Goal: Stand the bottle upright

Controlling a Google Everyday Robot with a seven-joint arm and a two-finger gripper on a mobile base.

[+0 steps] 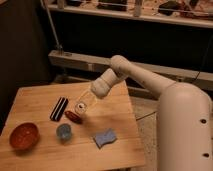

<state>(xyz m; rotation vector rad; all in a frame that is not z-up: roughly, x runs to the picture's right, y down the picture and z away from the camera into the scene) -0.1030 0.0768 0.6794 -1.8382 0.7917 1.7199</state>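
The bottle [83,103] is translucent and whitish. It is tilted, with its round pale end [79,107] pointing down-left toward me, well above the wooden table [115,107]. My gripper [86,101] is at the end of the white arm [127,72] reaching in from the right, and it is shut on the bottle. The dark red oblong object [74,116] lies right under the bottle's low end. The small blue cup [63,131] stands a little in front of it.
A black flat object [59,108] lies left of the bottle. A red-brown bowl [23,136] sits at the front left. A blue sponge-like piece [105,138] lies at the front right. The robot's white body [185,130] stands beside the table's right edge.
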